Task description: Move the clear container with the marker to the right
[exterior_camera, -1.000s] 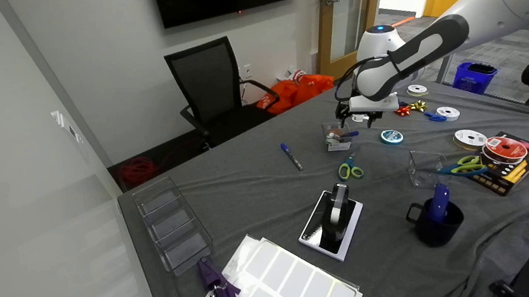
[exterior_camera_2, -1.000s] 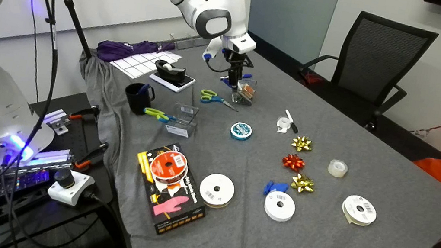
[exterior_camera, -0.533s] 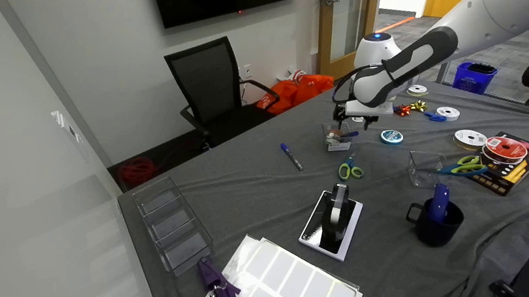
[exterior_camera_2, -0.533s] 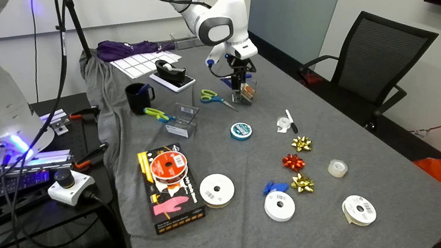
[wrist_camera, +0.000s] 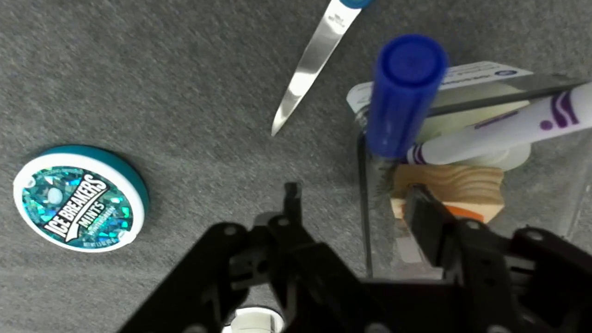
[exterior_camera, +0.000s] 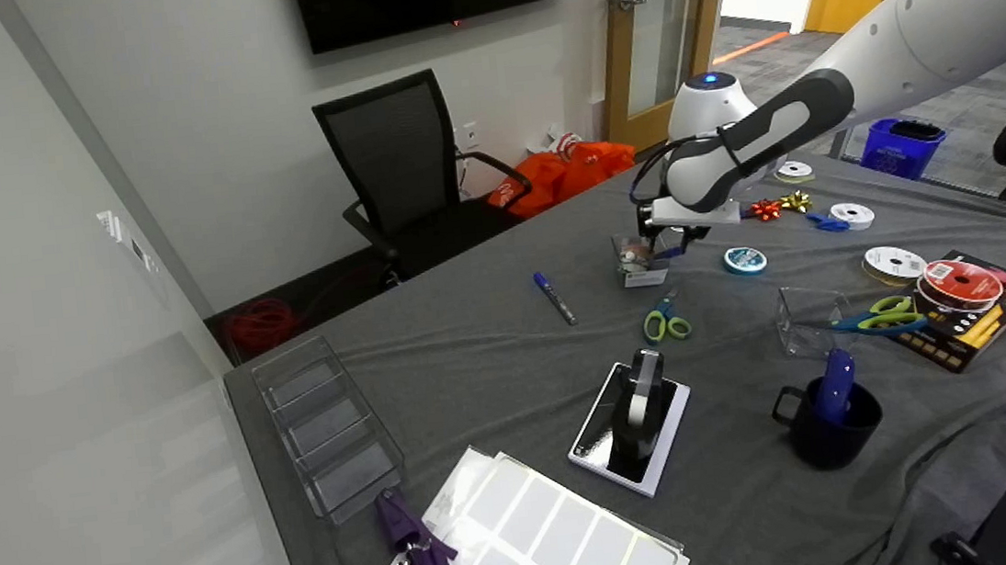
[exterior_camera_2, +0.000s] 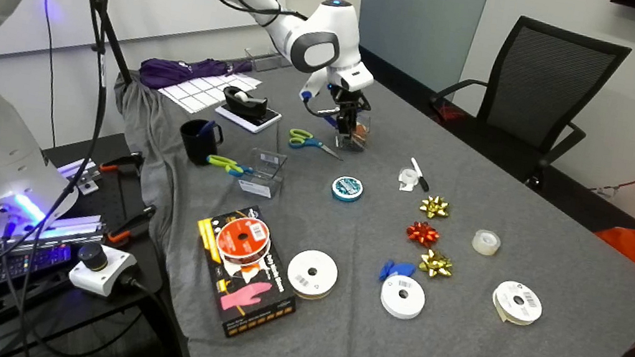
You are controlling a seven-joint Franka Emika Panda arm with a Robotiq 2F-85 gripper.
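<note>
Wrist view: mint tin (wrist_camera: pixel 81 199) fully in frame, flat on the surface (wrist_camera: pixel 199 115). Right of it, low, a white round thing (wrist_camera: pixel 256 321), clipped by the bottom edge and partly covered by the end effector (wrist_camera: pixel 355 196); can't tell what it is. Then scissors (wrist_camera: pixel 312 69): one blade plus a sliver of blue handle, rest off the top. End effector is spread, tips blurred: one left of the wall of the clear container (wrist_camera: pixel 541 194), the other over its inside, gap showing either side of that wall. Container is on the surface, lower part behind the end effector, upper right corner past the frame edge. A blue marker (wrist_camera: pixel 407 97) juts up over its corner, bottom end hard to make out. The wooden block (wrist_camera: pixel 448 180) inside is partly hidden by a tip; can't tell if they touch. A white marker (wrist_camera: pixel 508 132) runs off the right edge. In both exterior views the container sits under the end effector, partly covered, contents too small to sort out.
</note>
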